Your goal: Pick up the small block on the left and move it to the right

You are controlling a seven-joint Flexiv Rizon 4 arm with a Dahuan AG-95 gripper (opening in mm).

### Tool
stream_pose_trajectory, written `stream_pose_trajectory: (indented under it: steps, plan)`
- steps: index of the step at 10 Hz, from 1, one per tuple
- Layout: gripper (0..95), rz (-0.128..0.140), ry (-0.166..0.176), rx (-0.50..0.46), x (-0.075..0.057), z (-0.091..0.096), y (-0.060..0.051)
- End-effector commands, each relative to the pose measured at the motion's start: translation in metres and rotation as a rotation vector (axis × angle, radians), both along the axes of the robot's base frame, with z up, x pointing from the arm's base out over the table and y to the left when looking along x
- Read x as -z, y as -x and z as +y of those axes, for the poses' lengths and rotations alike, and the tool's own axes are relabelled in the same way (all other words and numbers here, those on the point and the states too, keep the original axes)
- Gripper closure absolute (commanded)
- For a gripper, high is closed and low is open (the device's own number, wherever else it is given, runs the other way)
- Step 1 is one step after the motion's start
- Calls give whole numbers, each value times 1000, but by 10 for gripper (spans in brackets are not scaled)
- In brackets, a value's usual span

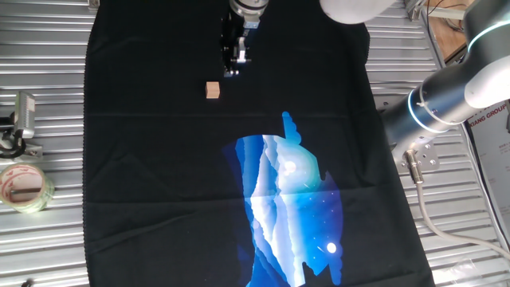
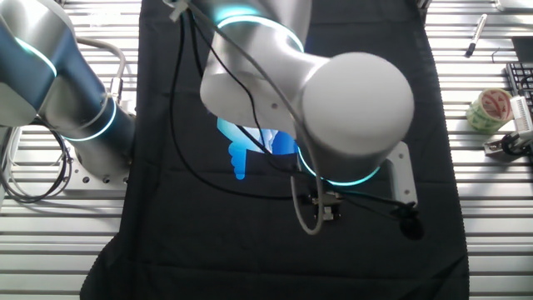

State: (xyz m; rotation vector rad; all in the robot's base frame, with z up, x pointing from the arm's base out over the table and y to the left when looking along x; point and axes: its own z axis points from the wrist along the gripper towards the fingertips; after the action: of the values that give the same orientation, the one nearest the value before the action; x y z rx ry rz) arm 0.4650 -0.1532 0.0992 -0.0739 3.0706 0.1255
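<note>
Block (image 1: 212, 90) is lying on the black cloth (image 1: 143, 159), apart from the gripper (image 1: 232, 70), which is hanging just beside it and holding nothing; whether its jaws are parted I cannot tell. Judging by looks, it is handling as light, stiff wood, not fragile, so the fingers should be pinching two opposite flat faces squarely. In the other fixed view the arm (image 2: 333, 108) is hiding it.

Glossy silver-grey arm (image 2: 275, 92) built of fat rounded segments, ringed at the joints with glowing cyan bands. Black cables (image 2: 241, 125) trailing loosely along the links. Small black two-finger gripper (image 1: 233, 68) with metallic fingertips.
</note>
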Motion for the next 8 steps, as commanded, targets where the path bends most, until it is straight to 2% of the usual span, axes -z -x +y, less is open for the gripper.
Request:
stream_pose_trajectory:
  steps: [1, 2, 6, 7, 8]
  plan:
    - [190, -17, 12, -4, -1, 0, 2]
    - [190, -27, 17, -9, -1, 0, 2]
    - [190, -35, 18, -16, -1, 0, 2]
    - [190, -40, -6, -13, -1, 0, 2]
    - [380, -43, -38, -2, -1, 0, 2]
